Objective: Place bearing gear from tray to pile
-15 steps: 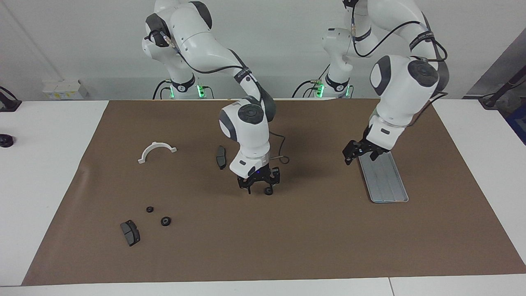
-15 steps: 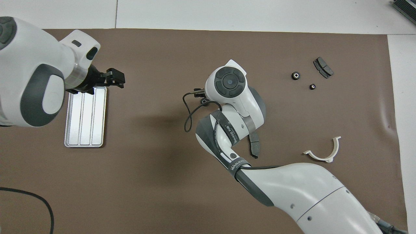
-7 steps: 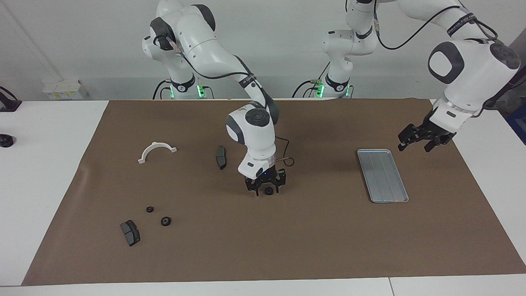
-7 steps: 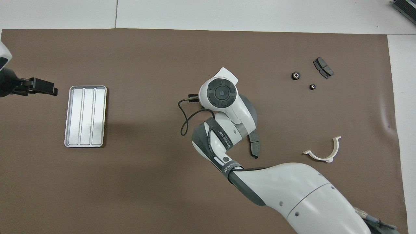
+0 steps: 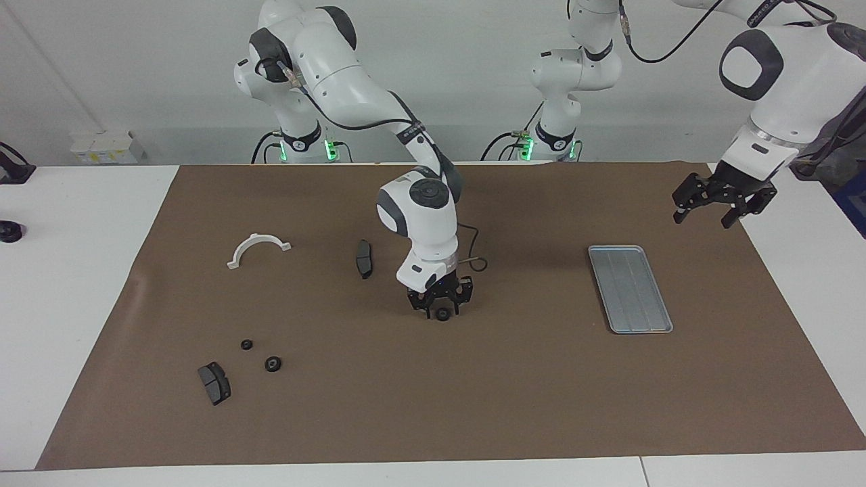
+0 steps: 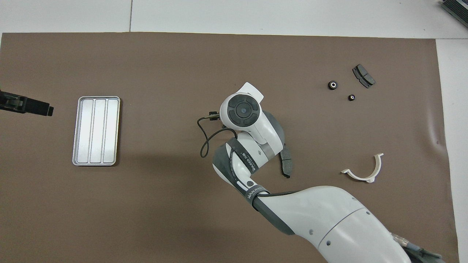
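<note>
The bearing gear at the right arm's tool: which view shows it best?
The facing view: the bearing gear shows small and black between the right tool's fingers, low over the brown mat. In the overhead view the arm's own wrist covers it.

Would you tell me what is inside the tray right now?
Nothing shows in the tray: both views see its whole grooved floor bare. A small black gear sits between the right gripper's fingers over the mat's middle. The left gripper hangs near the mat's edge.

Three bearing gears (image 5: 443,314), two brake pads (image 5: 214,383), one tray (image 5: 630,289), one white bracket (image 5: 258,249).
</note>
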Controlling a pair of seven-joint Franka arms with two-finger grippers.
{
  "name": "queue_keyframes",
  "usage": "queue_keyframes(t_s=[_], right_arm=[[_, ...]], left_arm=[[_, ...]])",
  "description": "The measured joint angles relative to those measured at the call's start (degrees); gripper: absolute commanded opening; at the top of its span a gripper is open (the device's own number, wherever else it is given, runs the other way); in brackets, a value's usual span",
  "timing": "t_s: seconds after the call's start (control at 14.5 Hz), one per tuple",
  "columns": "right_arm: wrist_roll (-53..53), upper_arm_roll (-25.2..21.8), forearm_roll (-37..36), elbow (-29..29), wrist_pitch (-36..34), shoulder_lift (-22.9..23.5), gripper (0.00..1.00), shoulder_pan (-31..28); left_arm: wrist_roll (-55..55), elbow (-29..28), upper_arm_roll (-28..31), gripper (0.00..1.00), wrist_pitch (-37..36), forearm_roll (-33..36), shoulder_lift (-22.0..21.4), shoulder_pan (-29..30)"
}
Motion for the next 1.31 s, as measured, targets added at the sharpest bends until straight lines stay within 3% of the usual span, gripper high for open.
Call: queue_keyframes(t_s=[0.21, 0.34, 0.83, 1.31], right_arm=[[0.0, 0.0, 0.0, 0.0, 0.0, -0.1, 0.16, 0.0], [0.0, 0.0, 0.0, -0.1, 0.0, -0.1, 0.07, 0.0], [-0.1, -1.2, -0.1, 2.9, -5.9, -0.8, 0.06, -1.6], [-15.5, -1.5, -0.2, 3.9, -17.1, -5.6, 0.06, -15.4]], left_arm=[[-3.1, 2.8, -0.2, 1.00, -2.9, 1.0, -0.3, -4.1], [-9.6, 3.5, -0.4, 1.00, -3.0, 1.0, -0.3, -5.6], [-12.7, 3.3, 0.2, 1.00, -4.5, 1.0, -0.3, -5.7], [-12.9, 3.2, 1.0, 1.00, -4.9, 1.0, -0.4, -4.3]])
